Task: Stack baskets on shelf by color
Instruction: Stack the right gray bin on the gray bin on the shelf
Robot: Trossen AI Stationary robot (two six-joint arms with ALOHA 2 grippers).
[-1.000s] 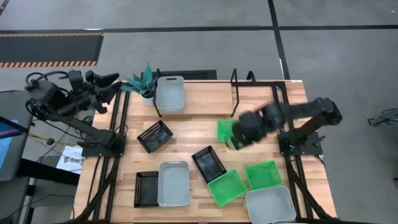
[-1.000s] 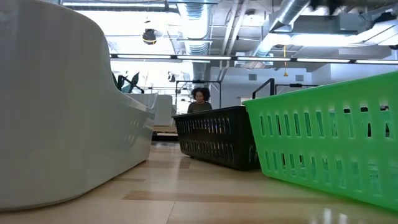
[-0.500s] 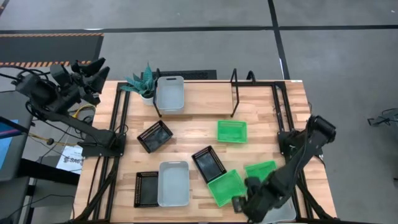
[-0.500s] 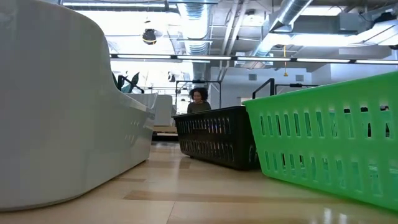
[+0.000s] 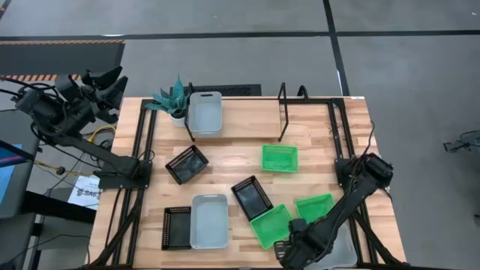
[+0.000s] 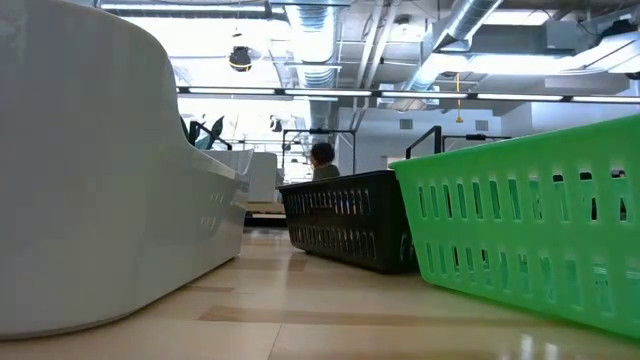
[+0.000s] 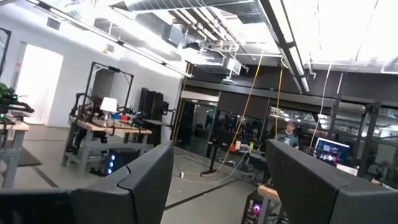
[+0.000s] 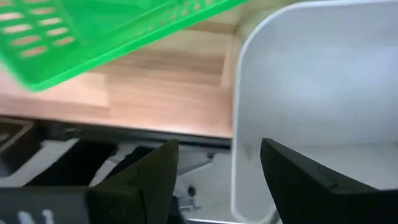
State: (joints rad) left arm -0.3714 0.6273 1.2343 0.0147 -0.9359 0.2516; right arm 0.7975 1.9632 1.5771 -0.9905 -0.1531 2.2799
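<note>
Grey-white plastic fills the nearest corner of the table (image 5: 315, 131): a grey-white basket (image 8: 323, 93) lies at the near edge, and the right gripper (image 8: 217, 180) has its fingers spread either side of that basket's near rim, nothing clamped yet, a stance that looks meant for pinching the wall and lifting. Taking the shelf (image 5: 236, 112) at the table's far side as the landmark, this basket lies farthest from it, with two green baskets (image 5: 274, 225) just beyond it toward the shelf. Nearer the shelf lie black mesh baskets (image 5: 253, 196), another grey-white one and a lone green basket (image 5: 279, 157). One grey-white basket (image 5: 205, 112) already sits in the shelf's left bay, probably fixing where this colour belongs. The left gripper (image 5: 105, 82) waits off the table's far left corner, fingers parted and empty.
</note>
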